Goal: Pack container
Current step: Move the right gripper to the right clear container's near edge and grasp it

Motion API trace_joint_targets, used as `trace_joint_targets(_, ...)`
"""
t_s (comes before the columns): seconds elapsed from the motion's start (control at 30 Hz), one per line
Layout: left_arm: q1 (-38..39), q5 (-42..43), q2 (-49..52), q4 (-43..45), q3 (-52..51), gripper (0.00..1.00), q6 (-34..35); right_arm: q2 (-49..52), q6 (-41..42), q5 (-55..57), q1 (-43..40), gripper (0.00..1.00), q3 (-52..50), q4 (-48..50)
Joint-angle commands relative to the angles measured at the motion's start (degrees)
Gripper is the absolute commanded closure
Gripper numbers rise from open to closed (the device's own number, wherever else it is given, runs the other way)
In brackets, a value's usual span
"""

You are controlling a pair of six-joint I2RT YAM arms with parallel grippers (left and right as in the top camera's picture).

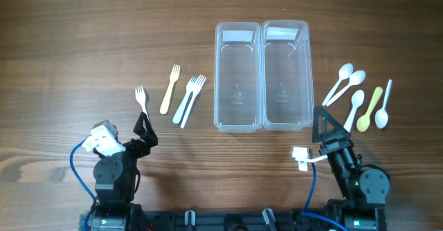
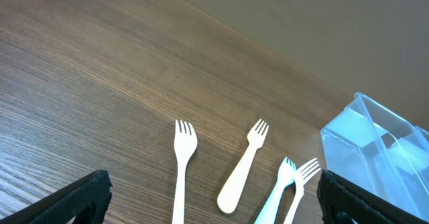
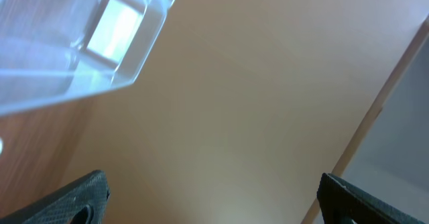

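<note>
Two clear plastic containers stand side by side mid-table, the left one point(image 1: 219, 75) and the right one point(image 1: 308, 75), both empty. Several forks lie to their left: a white fork point(image 1: 142, 99), a cream fork point(image 1: 169, 89), and a light blue fork point(image 1: 185, 101) beside another white one. Several spoons point(image 1: 354, 106) lie to the right, one yellow-green point(image 1: 371, 108). My left gripper point(image 1: 145, 127) is open just below the white fork. My right gripper point(image 1: 324, 120) is open near the right container's front corner. The left wrist view shows the forks point(image 2: 182, 163) ahead of the open jaws point(image 2: 214, 207).
The wooden table point(image 1: 83, 37) carries nothing else. In the left wrist view the containers point(image 2: 375, 150) stand at the right. The right wrist view points level, with a container corner point(image 3: 80, 43) at the top left above its open jaws point(image 3: 214, 207).
</note>
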State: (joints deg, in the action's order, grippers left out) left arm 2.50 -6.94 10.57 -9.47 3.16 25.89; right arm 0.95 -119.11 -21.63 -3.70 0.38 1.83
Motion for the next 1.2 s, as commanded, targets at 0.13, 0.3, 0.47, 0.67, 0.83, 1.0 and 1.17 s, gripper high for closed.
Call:
trace_joint_targets(0.13,-0.4,1.0,0.1,0.0,-0.3,0.00,0.3,5.5,11.0,-10.6,0.3,0.00,-0.1,0.0)
trace_joint_targets(0.3,-0.4,1.0,0.1,0.0,-0.3,0.00,0.3,14.6,17.3,-11.7,0.3,0.00,-0.1,0.1)
trace_joint_targets(0.47,-0.4,1.0,0.1,0.0,-0.3,0.00,0.3,25.7,15.1,-14.9,0.3,0.00,-0.1,0.2)
trace_joint_targets(0.67,-0.4,1.0,0.1,0.0,-0.3,0.00,0.3,34.1,-2.4,-14.8,0.3,0.00,-0.1,1.7)
trace_joint_targets(0.83,-0.4,1.0,0.1,0.0,-0.3,0.00,0.3,37.7,-2.4,-14.9,0.3,0.00,-0.1,1.8)
trace_joint_targets(1.0,-0.4,1.0,0.1,0.0,-0.3,0.00,0.3,39.6,-2.4,-14.4,0.3,0.00,-0.1,2.1)
trace_joint_targets(1.17,-0.4,1.0,0.3,0.0,-0.3,0.00,0.3,39.6,-2.4,-14.0,0.3,0.00,-0.1,3.5)
